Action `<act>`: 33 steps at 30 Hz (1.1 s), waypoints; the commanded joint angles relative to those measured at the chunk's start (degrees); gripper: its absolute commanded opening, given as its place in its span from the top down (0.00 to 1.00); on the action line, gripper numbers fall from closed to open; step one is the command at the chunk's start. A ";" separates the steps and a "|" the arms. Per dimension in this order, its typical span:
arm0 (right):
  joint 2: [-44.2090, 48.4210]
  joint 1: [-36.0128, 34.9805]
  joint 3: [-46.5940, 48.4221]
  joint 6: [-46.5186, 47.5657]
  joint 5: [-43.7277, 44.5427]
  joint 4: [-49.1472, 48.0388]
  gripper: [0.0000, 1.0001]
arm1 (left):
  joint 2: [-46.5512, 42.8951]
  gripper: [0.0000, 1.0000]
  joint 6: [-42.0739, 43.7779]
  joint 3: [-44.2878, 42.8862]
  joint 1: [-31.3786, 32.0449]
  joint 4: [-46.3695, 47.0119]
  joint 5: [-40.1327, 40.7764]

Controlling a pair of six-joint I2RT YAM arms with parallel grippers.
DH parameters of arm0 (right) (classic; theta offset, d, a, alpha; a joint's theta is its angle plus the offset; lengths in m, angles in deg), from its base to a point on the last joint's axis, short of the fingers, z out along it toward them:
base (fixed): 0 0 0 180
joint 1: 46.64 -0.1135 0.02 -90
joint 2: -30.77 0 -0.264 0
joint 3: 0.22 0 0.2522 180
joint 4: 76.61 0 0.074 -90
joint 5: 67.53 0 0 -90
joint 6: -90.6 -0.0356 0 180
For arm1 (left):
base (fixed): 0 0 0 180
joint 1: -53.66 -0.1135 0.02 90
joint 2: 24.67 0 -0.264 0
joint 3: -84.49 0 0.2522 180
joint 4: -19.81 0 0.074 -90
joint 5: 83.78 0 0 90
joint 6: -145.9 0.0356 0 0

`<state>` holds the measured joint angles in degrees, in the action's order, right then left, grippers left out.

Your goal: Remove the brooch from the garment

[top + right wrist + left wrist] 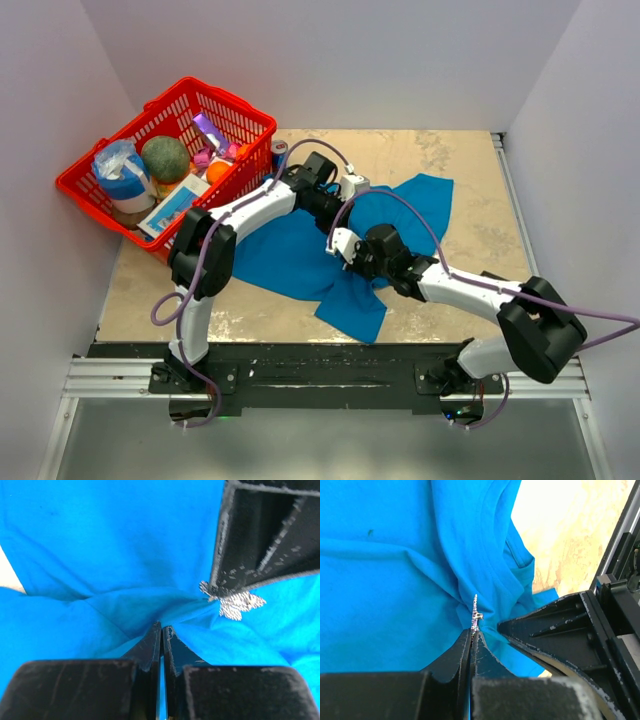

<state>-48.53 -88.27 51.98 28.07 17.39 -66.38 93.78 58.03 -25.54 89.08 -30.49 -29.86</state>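
Brooch sat on a bunched fold near the middle of the blue shirt, left gripper clenched on the brooch's edge, right gripper just beside it pinched shirt cloth tight, red basket stood off the shirt's far left.

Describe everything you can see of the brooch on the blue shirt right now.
The brooch is tiny, silvery-white and sparkly, with a jagged, petal-like outline; it looks like metal set with small stones. The right wrist view shows its face, the left wrist view shows it edge-on. It sits against a bunched fold of the garment. The left gripper is shut on one edge of it; the right gripper pinches the cloth beside it without touching it.
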 commanded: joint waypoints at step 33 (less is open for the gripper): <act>6.80 12.53 10.34 -10.23 -13.46 18.47 0.58 | -5.60 1.00 4.63 4.42 -3.34 3.21 -9.09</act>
<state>-44.67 -76.33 59.35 20.85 10.42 -50.03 92.38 60.26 -22.79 86.70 -30.68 -34.64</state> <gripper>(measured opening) 0.399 0.020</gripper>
